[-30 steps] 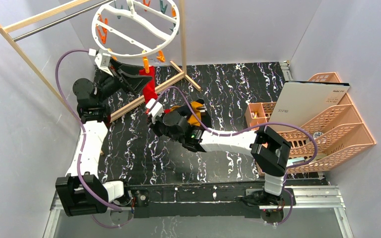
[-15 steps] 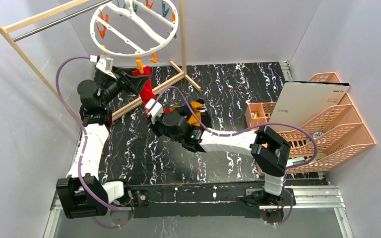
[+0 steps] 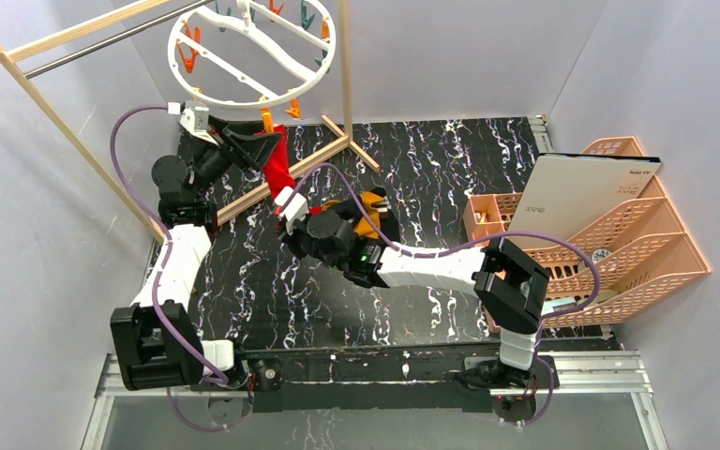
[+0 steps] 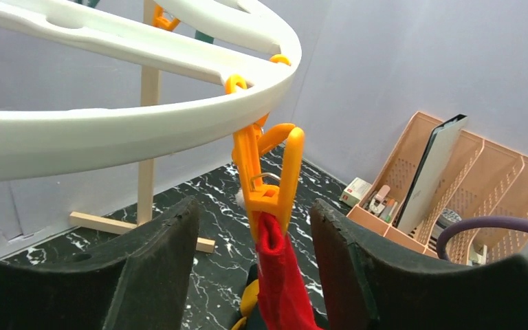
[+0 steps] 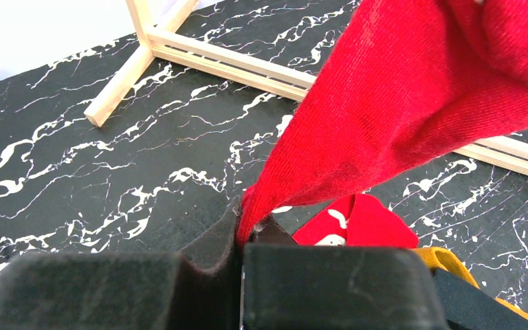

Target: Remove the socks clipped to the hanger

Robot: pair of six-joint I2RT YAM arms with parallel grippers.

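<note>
We see a sock (image 4: 280, 283) hanging from the hanger's (image 4: 110, 130) clip (image 4: 268, 172), between the fingers of the left claw (image 4: 251, 230), with the right claw (image 5: 240, 237) below.

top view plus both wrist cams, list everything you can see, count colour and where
hanger: one, white ring, above the table's far left
clips: several, orange and teal, around the ring
hanging red sock: one, red, held by an orange clip
loose socks: at least two, red with white marks and mustard, on the table by the right arm
rack: one, wood with a metal rod, far left
table: one, black marble
organiser: one, peach, right side, holding a white board
left hand: open, fingers either side of the clip
right hand: shut on the hanging red sock's lower end
</note>
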